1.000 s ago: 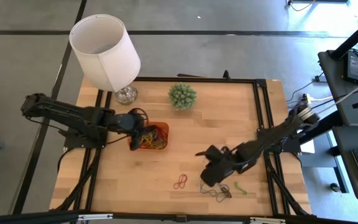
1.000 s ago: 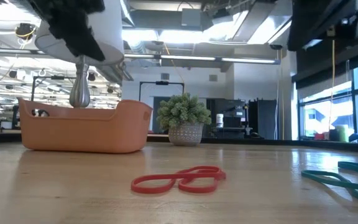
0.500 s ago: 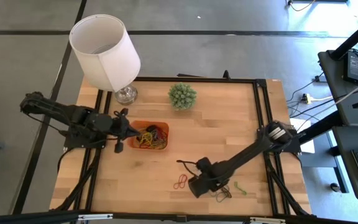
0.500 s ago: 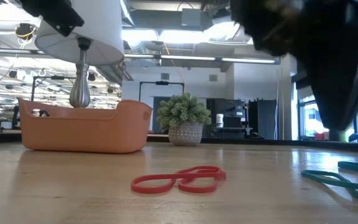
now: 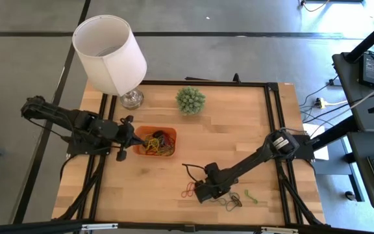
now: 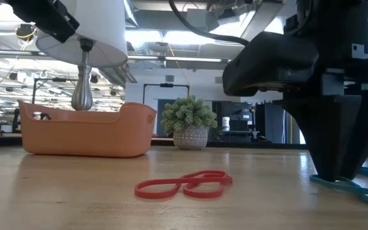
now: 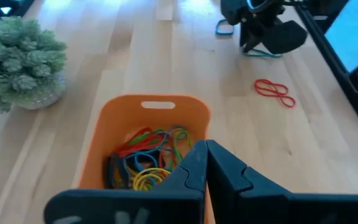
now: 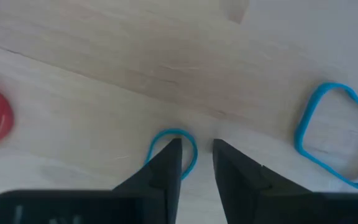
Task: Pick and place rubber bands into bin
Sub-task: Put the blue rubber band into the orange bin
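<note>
The likeliest slip is the right gripper (image 8: 196,163) closing with only one finger inside the thin teal rubber band (image 8: 171,149), which lies flat on the worktop (image 5: 239,136), so the loop squirts out or a tip drags it sideways toward the red rubber band (image 5: 188,190). Its fingers stand slightly apart, tips down at the worktop's near side, one resting on the teal loop, nothing yet held; the left gripper (image 7: 205,163) has its fingers together and empty, above the left part of the bin (image 5: 168,133), which already holds a tangle of bands.
</note>
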